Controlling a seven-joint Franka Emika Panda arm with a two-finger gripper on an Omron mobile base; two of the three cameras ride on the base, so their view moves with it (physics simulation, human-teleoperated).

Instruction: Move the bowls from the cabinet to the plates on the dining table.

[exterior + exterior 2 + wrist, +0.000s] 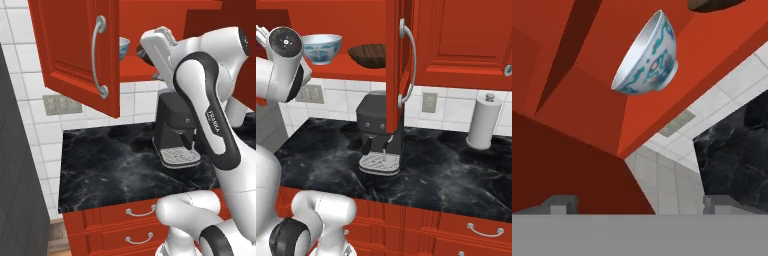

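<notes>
The cabinet (456,35) is red, and its doors (75,50) stand open. On its red shelf (351,67) sits a deep white bowl with a blue pattern (322,47) (124,47) (647,57). A wider dark brown bowl (368,54) (712,4) sits just to its right. My gripper (640,205) is open and empty, short of the shelf's front edge and a little below the patterned bowl, apart from it. The plates and the dining table are out of view.
A black coffee machine (381,140) (175,130) stands on the black marble counter (456,175) under the cabinet. The open right door (393,65) hangs edge-on above it. A paper towel roll (483,122) stands at the right. Red drawers (135,225) front the counter.
</notes>
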